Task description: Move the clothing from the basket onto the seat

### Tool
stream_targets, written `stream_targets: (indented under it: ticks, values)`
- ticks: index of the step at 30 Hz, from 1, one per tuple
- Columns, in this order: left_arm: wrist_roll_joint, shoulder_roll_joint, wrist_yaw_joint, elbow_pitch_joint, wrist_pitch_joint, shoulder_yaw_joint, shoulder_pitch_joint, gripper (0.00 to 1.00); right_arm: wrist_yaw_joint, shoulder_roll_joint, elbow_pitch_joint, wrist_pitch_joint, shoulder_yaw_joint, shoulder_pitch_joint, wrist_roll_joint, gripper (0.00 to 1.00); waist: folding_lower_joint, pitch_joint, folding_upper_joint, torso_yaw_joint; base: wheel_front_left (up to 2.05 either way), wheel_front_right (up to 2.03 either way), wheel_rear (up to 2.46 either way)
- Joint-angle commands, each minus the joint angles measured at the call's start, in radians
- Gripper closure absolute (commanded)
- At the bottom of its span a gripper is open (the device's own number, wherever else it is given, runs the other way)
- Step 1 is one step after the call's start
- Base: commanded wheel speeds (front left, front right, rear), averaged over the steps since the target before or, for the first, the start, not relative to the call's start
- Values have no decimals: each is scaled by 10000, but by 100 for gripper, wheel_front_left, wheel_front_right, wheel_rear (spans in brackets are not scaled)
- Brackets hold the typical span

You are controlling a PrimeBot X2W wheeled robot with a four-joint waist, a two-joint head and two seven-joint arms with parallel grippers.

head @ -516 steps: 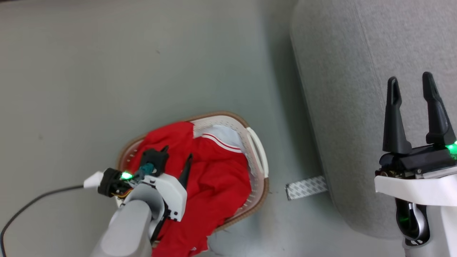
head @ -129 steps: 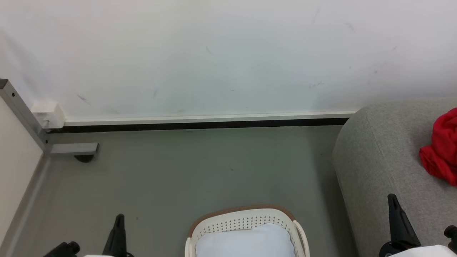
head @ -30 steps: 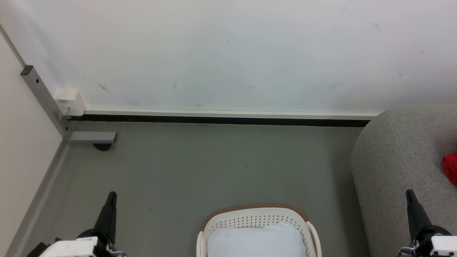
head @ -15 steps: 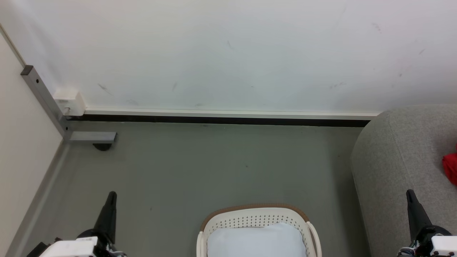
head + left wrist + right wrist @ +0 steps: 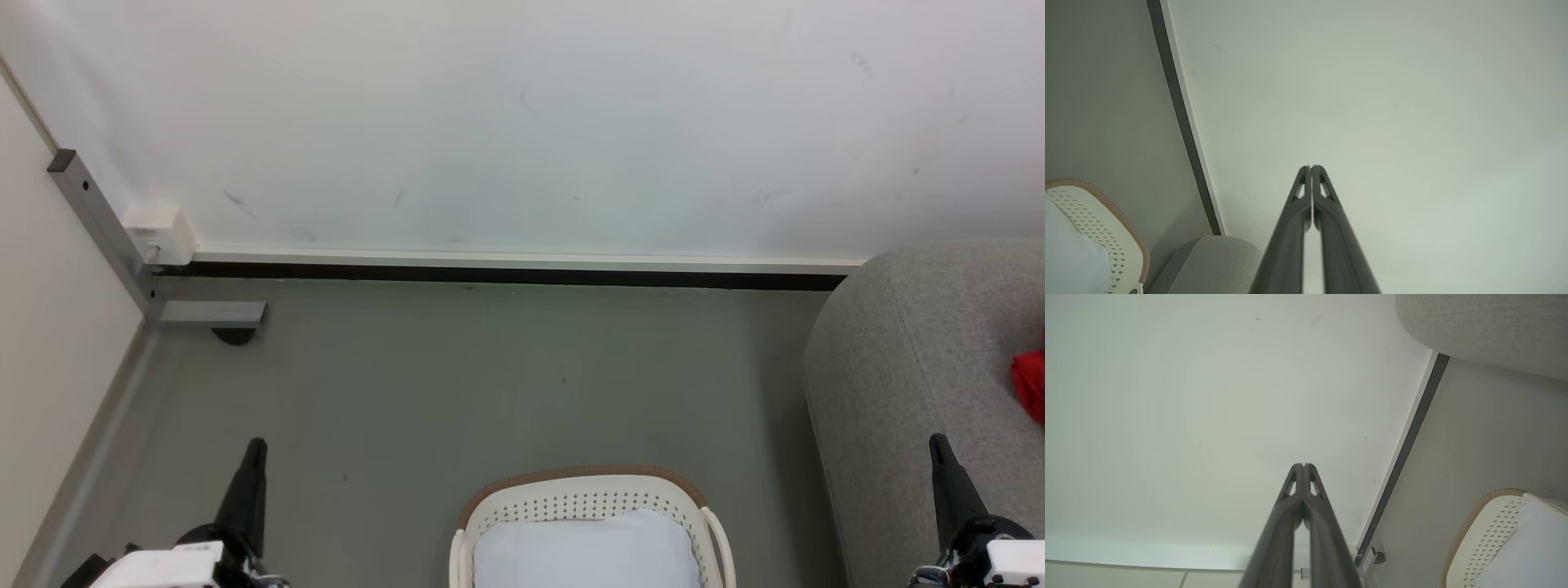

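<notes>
Holding both arms low on either side of the basket, I have nothing in my fingers. My left gripper is pressed closed, its two dark fingers meeting at the tips and pointing toward the white wall. My right gripper is the same: fingers together tip to tip, empty, with the wall beyond them. From my head I see one dark finger of each rising from the bottom corners, the left over the grey floor, the right in front of the sofa.

The red garment lies on the sofa at the far right edge of my head view, where the frame cuts it off so that only a small part shows. It is well apart from the basket and from both grippers. The basket stands on the floor between my grippers, near the sofa's rounded end with a strip of floor between them. A pale cloth covers the part of its inside that I can see. A dark baseboard runs along the foot of the wall. At the left a grey metal post stands in the corner with a small white box beside it.
</notes>
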Motion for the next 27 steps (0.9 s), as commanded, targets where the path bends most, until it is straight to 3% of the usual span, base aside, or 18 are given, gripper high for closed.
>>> stream_targets:
  ticks: [1, 27]
  values:
    - [-132, 73, -42, -35, 41, 22, -89, 100, -21, 17, 21, 58, -37, -115, -39, 100, 0, 0, 0, 0, 0, 0, 0]
    - [-132, 72, -42, -36, 39, 21, -88, 100, -21, 35, 22, 61, -71, -121, -74, 100, 0, 0, 0, 0, 0, 0, 0]
